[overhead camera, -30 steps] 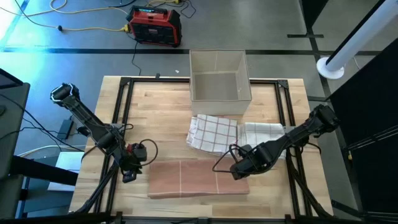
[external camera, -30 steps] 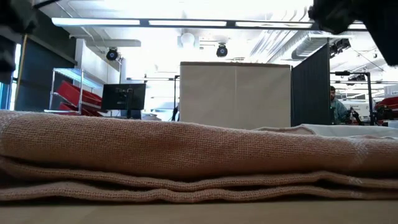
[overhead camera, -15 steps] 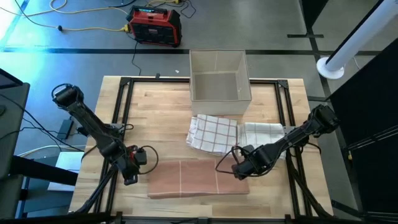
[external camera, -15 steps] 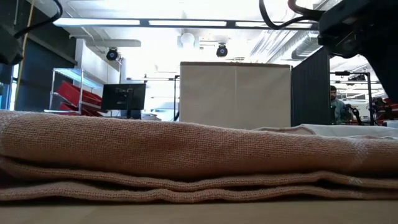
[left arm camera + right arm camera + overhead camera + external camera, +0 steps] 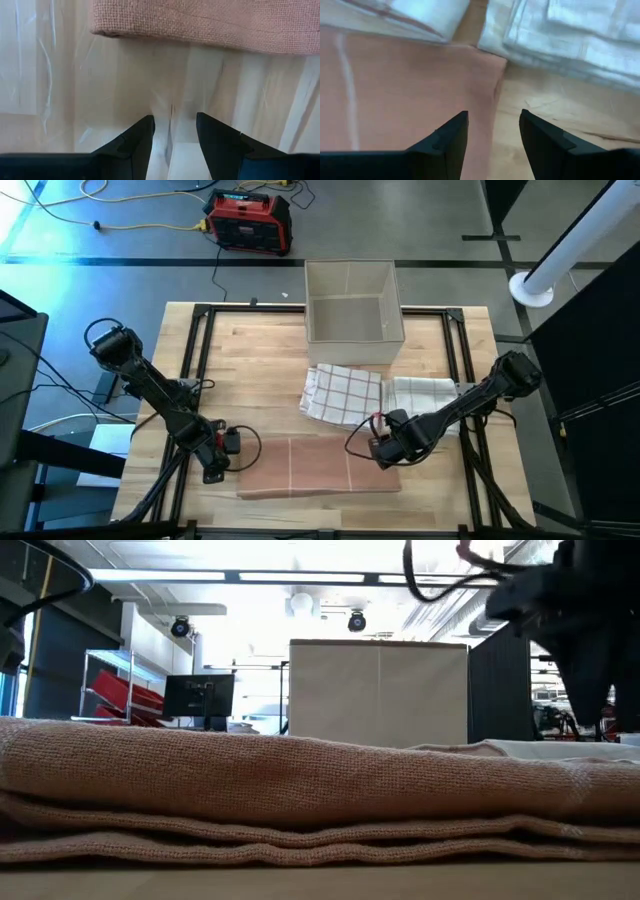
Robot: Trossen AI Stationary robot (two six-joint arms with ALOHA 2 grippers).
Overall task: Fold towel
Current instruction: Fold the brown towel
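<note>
A salmon-pink towel (image 5: 315, 466) lies folded in several layers, flat on the table near its near edge; the low view shows the stacked folds (image 5: 300, 795). My left gripper (image 5: 214, 470) is open over bare wood just left of the towel's left edge (image 5: 200, 30), fingers (image 5: 175, 122) pointing at it. My right gripper (image 5: 385, 457) is open above the towel's right edge (image 5: 490, 85); its fingers (image 5: 493, 117) straddle that edge from above. In the low view it hangs clear above the towel (image 5: 590, 640).
A red-checked white towel (image 5: 342, 393) and a folded white towel (image 5: 420, 393) lie just beyond the pink one, toward the far edge. An open beige box (image 5: 353, 302) stands at the far edge. Bare wood (image 5: 250, 370) lies far-left. Black frame rails (image 5: 195, 370) border the table.
My left gripper has come down toward the table, closing on the towel's left end. My right gripper has come down over the towel's right end. The towel has stayed still.
</note>
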